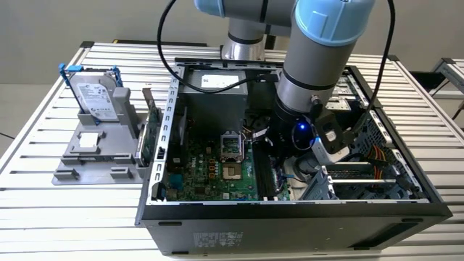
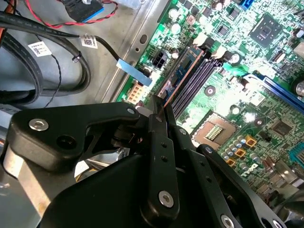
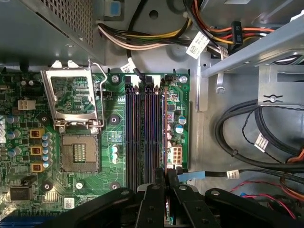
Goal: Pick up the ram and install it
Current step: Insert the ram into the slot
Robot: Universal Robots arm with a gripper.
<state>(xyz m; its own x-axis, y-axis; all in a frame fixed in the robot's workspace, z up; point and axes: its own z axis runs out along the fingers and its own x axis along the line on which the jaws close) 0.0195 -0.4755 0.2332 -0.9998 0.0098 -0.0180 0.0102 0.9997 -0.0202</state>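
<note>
Ram (image 2: 179,75): near end hidden behind the gripper (image 2: 159,110) in both wrist views.
Gripper body: cut off by picture edge in both wrist views.
Arm (image 1: 319,65): hides part of the case in exterior view.

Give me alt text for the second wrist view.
The black gripper is closed on one end of the ram, which stands on edge over the outermost dark memory slot of the green motherboard. Black cables lie on the grey case floor beside the board.
</note>
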